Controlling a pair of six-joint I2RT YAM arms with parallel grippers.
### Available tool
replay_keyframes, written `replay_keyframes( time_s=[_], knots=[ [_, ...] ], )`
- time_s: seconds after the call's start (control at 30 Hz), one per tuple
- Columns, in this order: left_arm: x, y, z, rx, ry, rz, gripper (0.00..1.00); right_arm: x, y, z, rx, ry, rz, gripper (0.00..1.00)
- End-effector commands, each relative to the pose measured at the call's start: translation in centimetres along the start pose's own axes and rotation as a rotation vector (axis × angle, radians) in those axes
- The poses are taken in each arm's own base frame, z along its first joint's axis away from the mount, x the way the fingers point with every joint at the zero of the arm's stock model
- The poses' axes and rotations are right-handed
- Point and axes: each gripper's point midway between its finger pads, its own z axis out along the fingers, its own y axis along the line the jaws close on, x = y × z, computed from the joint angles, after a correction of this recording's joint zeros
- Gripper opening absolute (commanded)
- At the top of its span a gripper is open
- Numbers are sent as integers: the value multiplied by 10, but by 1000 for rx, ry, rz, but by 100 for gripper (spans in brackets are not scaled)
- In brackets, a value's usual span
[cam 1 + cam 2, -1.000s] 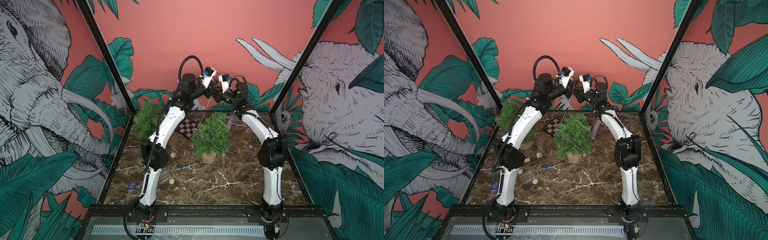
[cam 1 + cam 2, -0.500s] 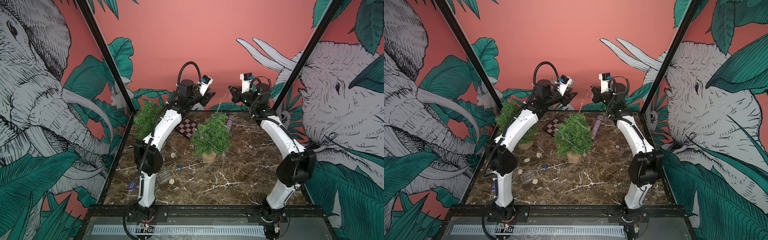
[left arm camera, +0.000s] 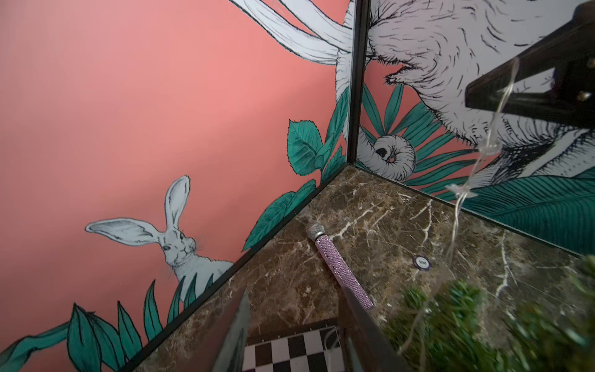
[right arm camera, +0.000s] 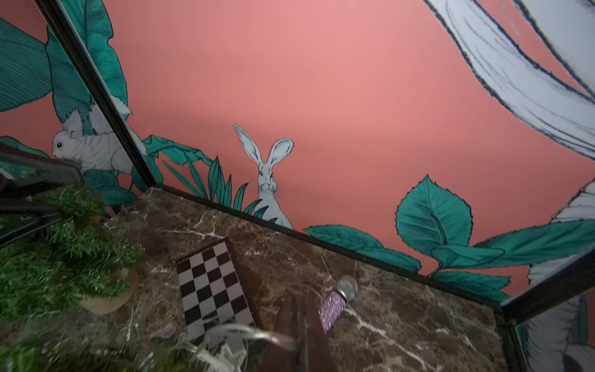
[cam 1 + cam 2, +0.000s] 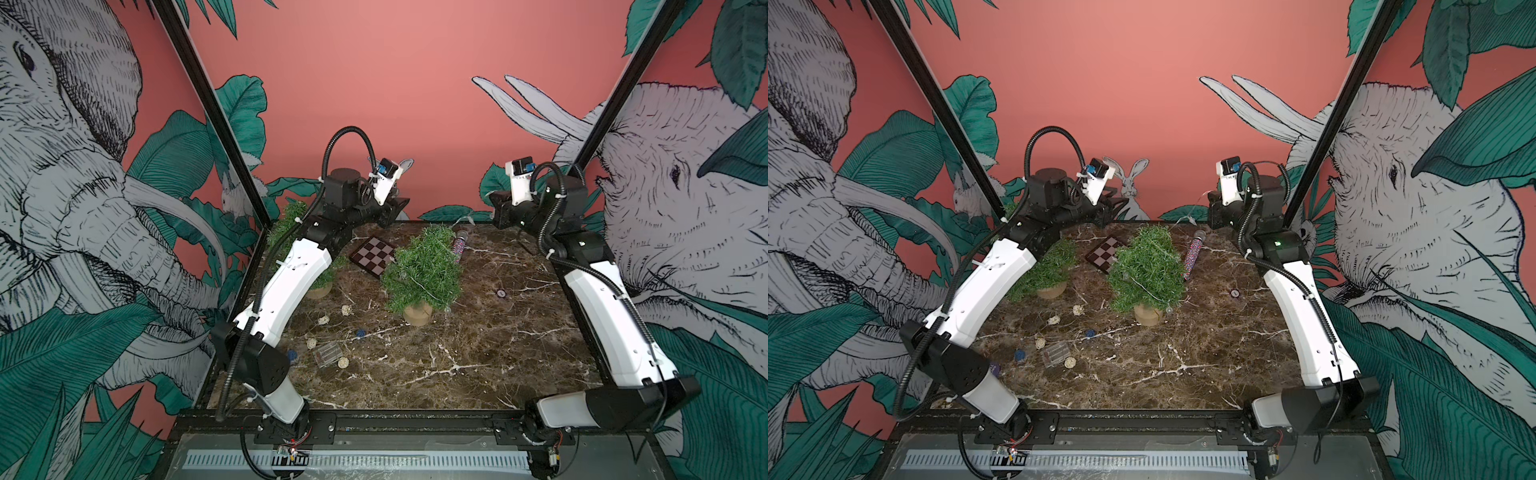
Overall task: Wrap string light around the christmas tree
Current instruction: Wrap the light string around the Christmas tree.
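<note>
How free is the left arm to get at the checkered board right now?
Likely yes. The left claw is open and empty above the checkered board, with nothing between them. The tree stands off to one side; the right claw pinches the string light.

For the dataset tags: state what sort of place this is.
Probably a staged robot test cell, not a home: printed jungle wall panels on black frame posts, two arms mounted on a rail at the marble-look tabletop's edge, and loose props such as a mini Christmas tree and a checkerboard.
</note>
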Motion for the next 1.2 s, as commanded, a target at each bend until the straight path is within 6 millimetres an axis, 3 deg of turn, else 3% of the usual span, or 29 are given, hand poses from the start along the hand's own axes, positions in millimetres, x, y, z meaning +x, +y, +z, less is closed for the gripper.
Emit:
replay_keyframes(
  time_s=[0.0,0.3,0.43,0.53,0.63,0.9,1.07,1.17],
  knots=[
    [12,-29,-18,41,57,20,48,17,11,-32,-11,86,16,0],
    [23,-74,-53,105,102,16,46,70,70,-85,-182,323,73,0],
    [34,-83,-65,109,124,9,46,94,87,-101,-215,388,21,0],
    [41,-87,-73,97,148,25,46,100,105,-107,-273,403,11,0],
    [41,-97,-78,110,143,44,46,102,130,-109,-346,423,-23,0],
    [41,-164,-85,255,27,166,53,79,182,-105,-486,386,-8,0],
    [29,-196,-94,441,-61,19,56,52,203,-95,-536,284,161,0],
    [28,-205,-95,498,-113,-92,59,37,213,-87,-563,216,279,0]
  ],
)
